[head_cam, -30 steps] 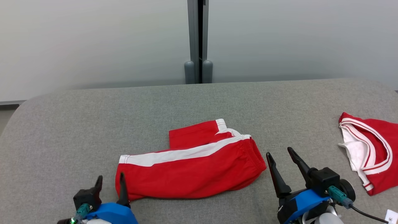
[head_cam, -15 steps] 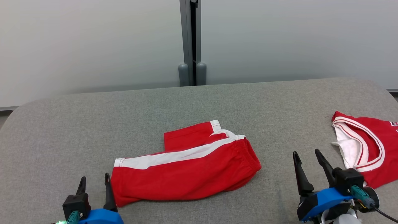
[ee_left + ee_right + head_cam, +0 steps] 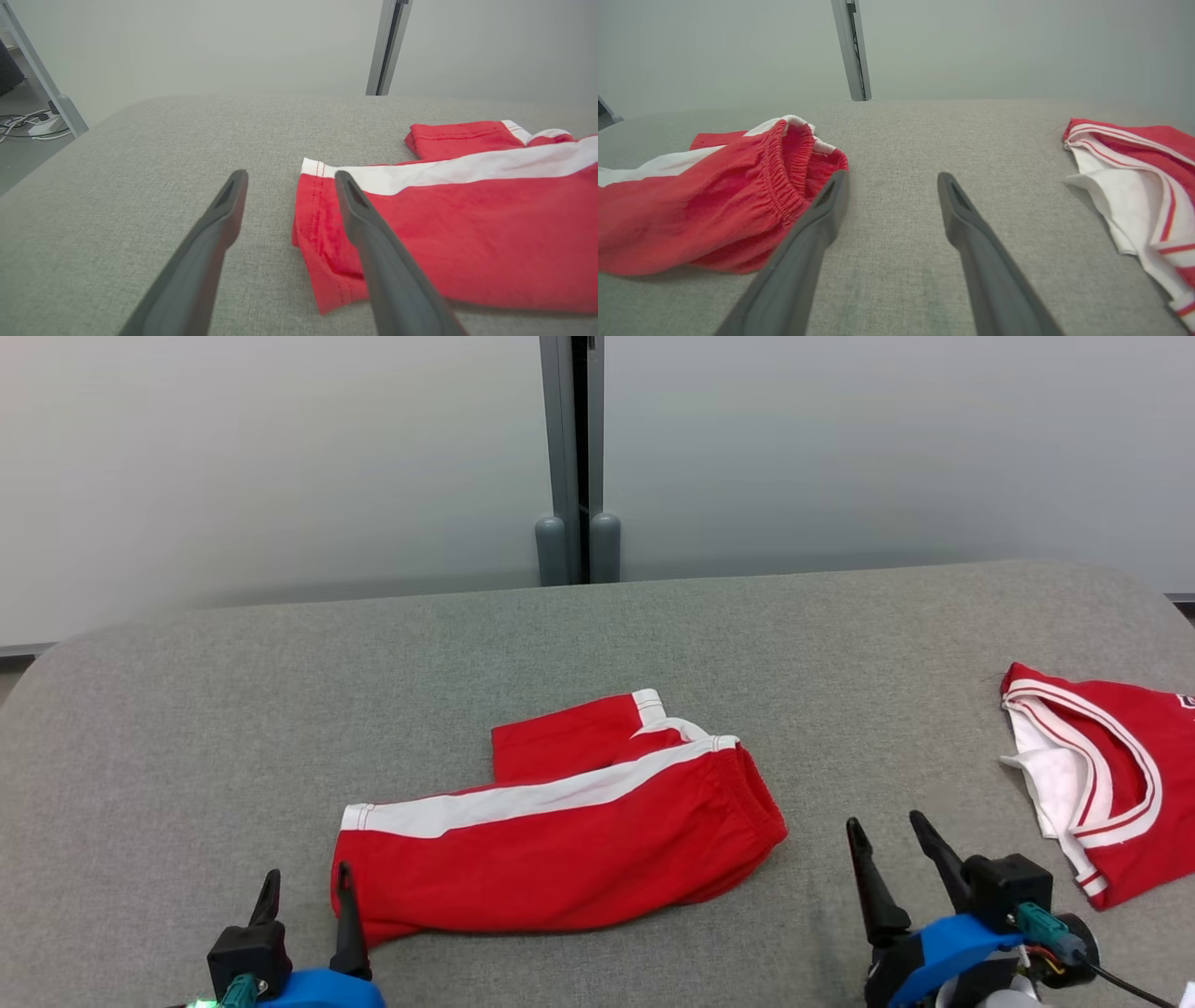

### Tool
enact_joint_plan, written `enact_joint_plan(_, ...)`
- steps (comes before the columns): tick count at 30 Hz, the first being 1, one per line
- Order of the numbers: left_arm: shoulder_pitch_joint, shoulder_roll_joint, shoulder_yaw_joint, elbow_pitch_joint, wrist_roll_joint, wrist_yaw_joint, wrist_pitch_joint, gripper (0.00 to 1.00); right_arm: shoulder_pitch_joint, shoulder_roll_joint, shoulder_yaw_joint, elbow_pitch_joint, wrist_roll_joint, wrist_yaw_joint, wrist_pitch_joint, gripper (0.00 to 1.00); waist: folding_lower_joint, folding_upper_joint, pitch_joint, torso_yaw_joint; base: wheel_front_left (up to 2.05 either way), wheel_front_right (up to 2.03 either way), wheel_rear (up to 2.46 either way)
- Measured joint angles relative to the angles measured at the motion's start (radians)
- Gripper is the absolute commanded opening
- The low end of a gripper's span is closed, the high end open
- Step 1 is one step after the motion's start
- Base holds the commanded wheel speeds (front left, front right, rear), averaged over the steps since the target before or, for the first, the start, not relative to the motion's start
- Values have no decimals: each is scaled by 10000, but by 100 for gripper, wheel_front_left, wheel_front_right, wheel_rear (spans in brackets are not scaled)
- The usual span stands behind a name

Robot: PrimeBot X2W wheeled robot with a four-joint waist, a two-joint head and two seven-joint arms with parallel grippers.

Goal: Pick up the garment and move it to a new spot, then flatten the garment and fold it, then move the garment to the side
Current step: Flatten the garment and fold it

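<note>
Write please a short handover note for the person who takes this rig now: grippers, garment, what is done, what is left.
Left gripper: open, empty, by the leg hem of the red shorts.
Right gripper: open, empty, over the grey table near the waistband.
Done: shorts lie mid-table, not folded yet.
Left, probably: flatten, fold and move them aside; a red-and-white jersey lies at the right.

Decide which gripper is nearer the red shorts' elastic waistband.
Right. The right gripper sits just right of the waistband, not touching; the left gripper is at the opposite end, by the leg hem.
</note>
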Motion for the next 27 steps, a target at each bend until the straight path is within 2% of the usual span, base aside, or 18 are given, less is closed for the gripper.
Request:
enact_joint_plan(7,-352,-142,-79,-27,88,-244,0,100,-969,0,1327,328,1074,-2,-2,100,0,0,512,315,0,0,0)
enact_joint_plan(12,-485,-203,-148,21,105,-328,-2,100,-1895,13,2349,928,2681,0,4,100,1,1,872,677,0,0,0)
enact_joint_plan(20,-672,-251,-178,36,107,-353,-2,100,-2728,13,2767,1921,4378,-2,17,100,1,1,1286,1064,0,0,0)
enact_joint_plan(27,-760,-272,-230,-44,105,-378,0,100,-3219,13,3009,2207,5572,-2,13,100,1,1,1460,1138,0,0,0)
